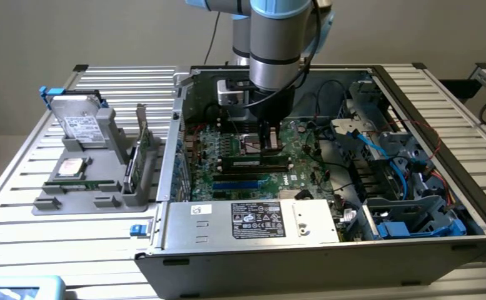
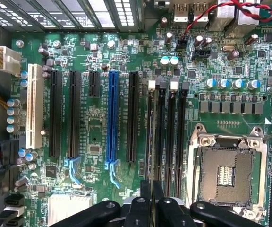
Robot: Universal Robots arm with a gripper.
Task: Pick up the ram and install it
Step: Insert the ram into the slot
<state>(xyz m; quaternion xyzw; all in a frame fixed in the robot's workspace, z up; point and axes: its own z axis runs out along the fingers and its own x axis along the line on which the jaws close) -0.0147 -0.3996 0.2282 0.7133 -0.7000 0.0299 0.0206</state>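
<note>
You see the ram (image 1: 80, 185), a thin green stick, flat on the grey tray (image 1: 70, 202) upon the slatted metal table (image 1: 26, 232), well apart from the pincer (image 1: 268, 148), toward the exterior view's left. The pincer hangs over the green motherboard (image 2: 93, 118).

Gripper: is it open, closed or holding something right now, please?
Gripper: it cannot be told. It hangs low over the motherboard.
</note>
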